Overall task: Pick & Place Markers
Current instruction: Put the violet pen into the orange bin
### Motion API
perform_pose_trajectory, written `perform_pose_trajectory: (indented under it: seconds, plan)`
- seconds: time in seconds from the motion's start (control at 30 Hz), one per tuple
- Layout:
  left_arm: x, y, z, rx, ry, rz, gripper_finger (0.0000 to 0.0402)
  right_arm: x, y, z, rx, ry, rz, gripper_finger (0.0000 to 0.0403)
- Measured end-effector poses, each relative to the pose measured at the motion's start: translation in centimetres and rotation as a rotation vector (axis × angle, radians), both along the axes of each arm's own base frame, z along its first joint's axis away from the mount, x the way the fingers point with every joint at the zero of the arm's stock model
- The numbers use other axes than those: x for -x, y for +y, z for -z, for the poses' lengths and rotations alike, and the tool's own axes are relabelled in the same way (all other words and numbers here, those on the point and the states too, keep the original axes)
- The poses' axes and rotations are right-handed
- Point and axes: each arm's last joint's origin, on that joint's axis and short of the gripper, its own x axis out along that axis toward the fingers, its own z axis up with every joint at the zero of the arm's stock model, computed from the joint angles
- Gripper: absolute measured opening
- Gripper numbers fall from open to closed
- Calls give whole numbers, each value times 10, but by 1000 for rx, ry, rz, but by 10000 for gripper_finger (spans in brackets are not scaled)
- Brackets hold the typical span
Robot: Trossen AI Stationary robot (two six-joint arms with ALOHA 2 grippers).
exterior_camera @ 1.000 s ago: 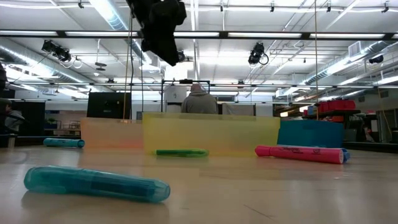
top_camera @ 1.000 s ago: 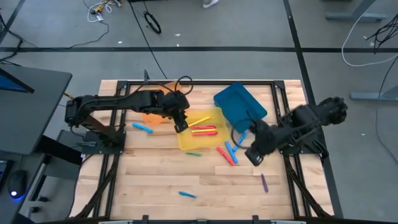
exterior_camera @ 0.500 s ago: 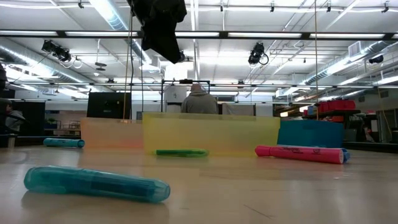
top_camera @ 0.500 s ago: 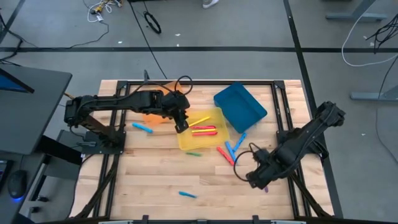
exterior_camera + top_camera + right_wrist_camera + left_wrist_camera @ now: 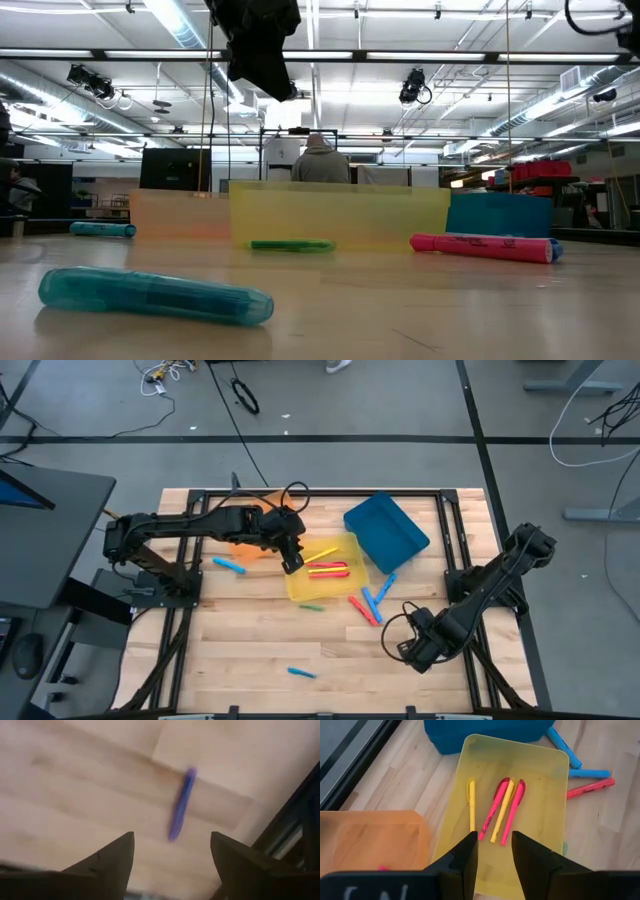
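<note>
Several markers lie about. Two yellow ones (image 5: 471, 805) and two pink ones (image 5: 492, 810) rest in the yellow bin (image 5: 345, 547). Red and blue ones (image 5: 366, 606) lie on the wood beside it, a green one (image 5: 312, 606) just before it. My left gripper (image 5: 291, 563) hangs open over the yellow bin's left end, nothing between its fingers (image 5: 467, 855). My right gripper (image 5: 418, 650) stands open, pointing down over a purple marker (image 5: 181, 805). That marker lies flat on the wood and shows between the two fingers, apart from both. In the high view the gripper hides it.
A blue bin (image 5: 385, 528) stands tilted at the back, and an orange bin (image 5: 238, 547) sits under my left arm. Teal markers lie at the left (image 5: 228, 564) and near the front edge (image 5: 300, 673). The table's dark frame rail (image 5: 300, 820) runs close beside my right gripper.
My right gripper has swung from beside the blue bin toward the table's near edge, sunk toward the wood and turned about, ending over the purple marker. My left gripper has kept its place over the yellow bin.
</note>
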Motion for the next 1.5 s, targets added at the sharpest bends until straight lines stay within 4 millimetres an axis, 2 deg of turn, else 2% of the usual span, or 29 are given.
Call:
perform_pose_trajectory:
  seconds: [0.3,0.57,0.97,1.13,1.37,1.5]
  plan:
    - [0,0,0,3,-1,-3,124,12,-2,42,-13,-39,31,214]
    - [-1,0,-1,15,-18,-21,124,25,-11,68,9,-18,106,194]
    - [-3,0,-3,26,-59,-41,124,29,-15,80,-11,-31,120,163]
    - [-3,0,-3,28,-59,-44,124,29,-15,81,-15,-26,125,116]
    - [-3,0,-3,30,-60,-47,124,28,-14,81,-24,-31,118,30]
    - [-3,0,-3,31,-60,-47,124,27,-13,78,-24,-30,100,10]
